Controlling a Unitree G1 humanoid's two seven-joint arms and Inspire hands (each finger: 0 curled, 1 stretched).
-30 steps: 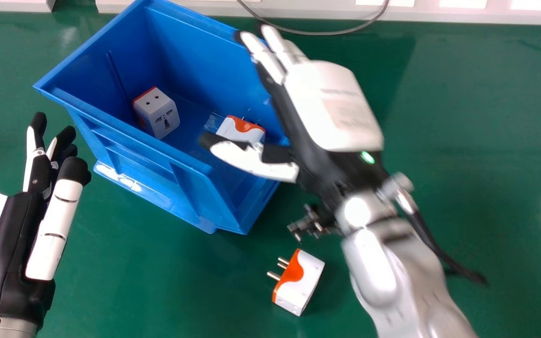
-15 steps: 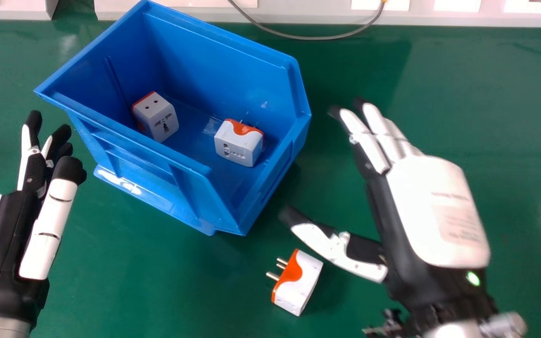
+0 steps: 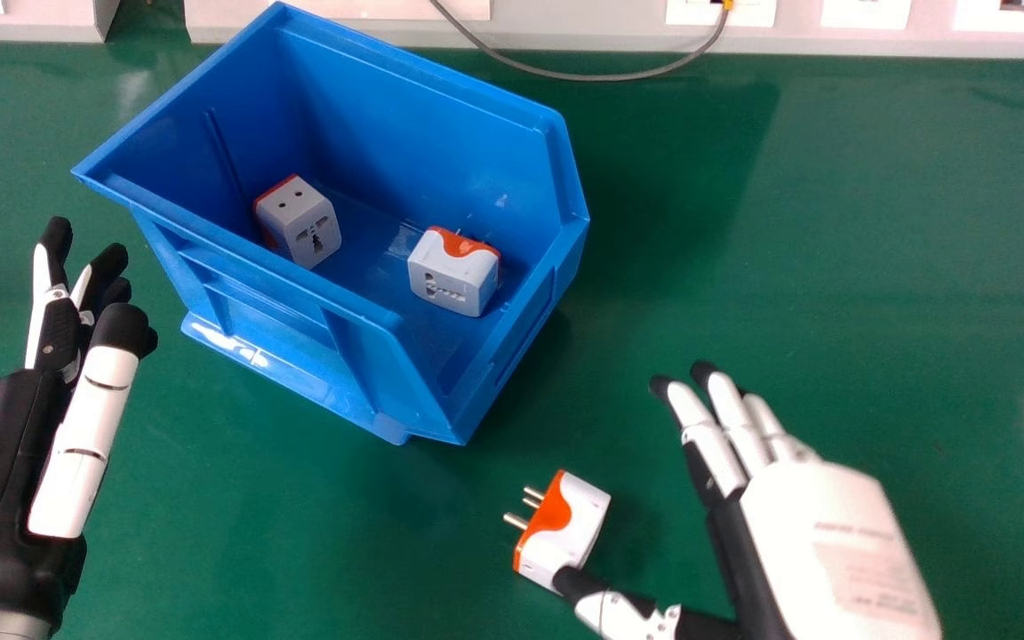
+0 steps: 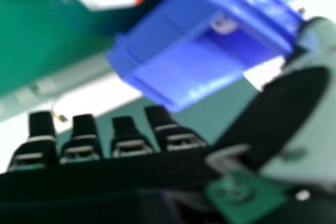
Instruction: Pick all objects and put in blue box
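Well, over on the robot's left, the left robot hand (image 3: 10, 471) rests with relaxed fingers beside the blue box (image 3: 414, 116), which already holds two plug adapters, one boxy (image 3: 299, 220) near its left side, the other (image 3: 454, 271) towards its right. Next along, nearer the robot than the box, the loose adapter (image 3: 579, 516) lies on the tabletop (image 3: 743, 222), its body running aslant from far right to near left and its prongs facing left, away from the right robot hand (image 3: 832, 542). That hand is the nearer one, held wide, with fingers pointing forward and thumb (image 3: 614, 613) stretched left across the adapter's near end; I can't tell whether they touch. So the pick, I'd judge, turns on a leftward shift, bringing the adapter's body between thumb and fingers. Close too soon, and the thumb could just nudge it askew.
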